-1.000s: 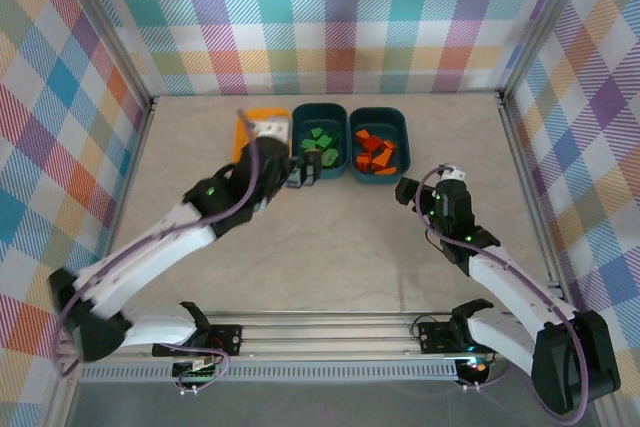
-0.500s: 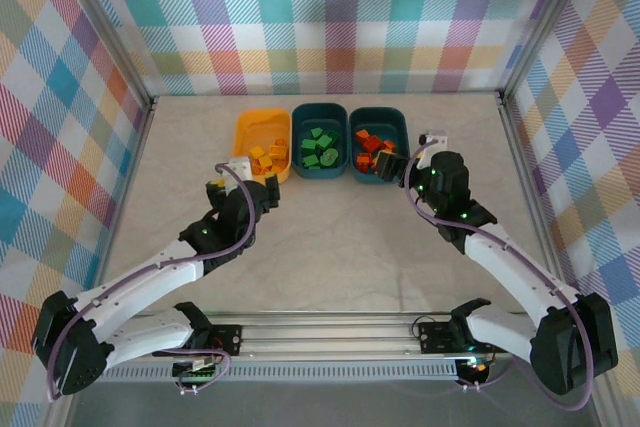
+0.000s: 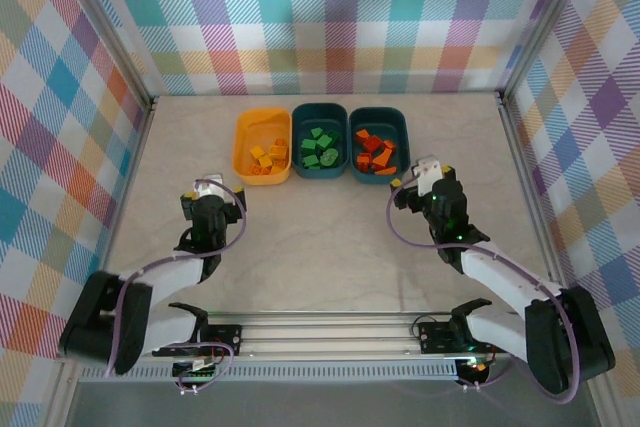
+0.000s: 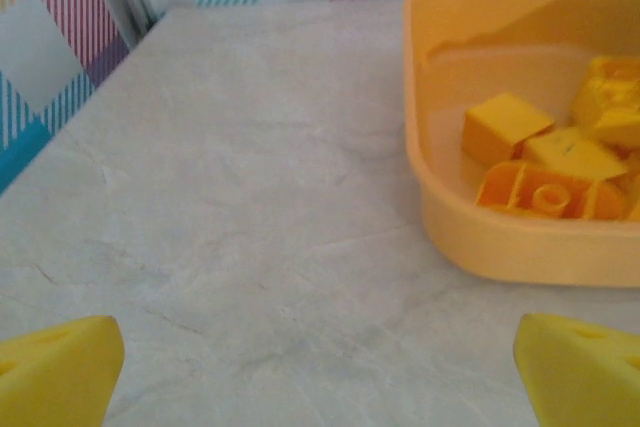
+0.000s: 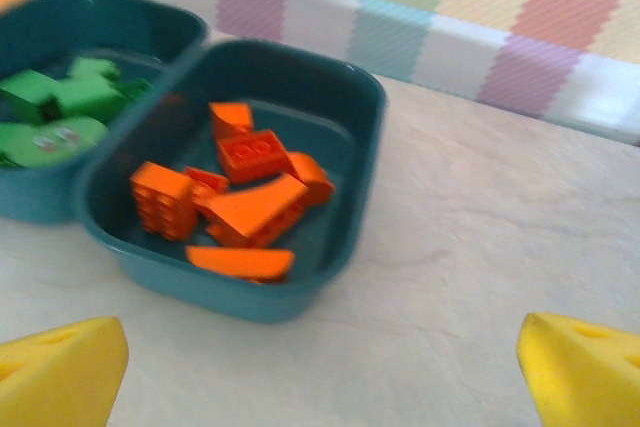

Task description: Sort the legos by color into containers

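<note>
Within far tubs (image 3: 262, 125), legos (image 3: 318, 150) seemingly colour-sorted

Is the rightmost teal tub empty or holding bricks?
Holding bricks: several orange-red legos lie inside the rightmost teal tub, floor partly bare.

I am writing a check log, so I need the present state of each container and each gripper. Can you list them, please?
Yellow-orange tub: upright, holding yellow legos.
Middle teal tub: upright, holding green legos.
Right teal tub: upright, holding orange legos.
Left gripper: open, empty.
Right gripper: open, empty.
</note>
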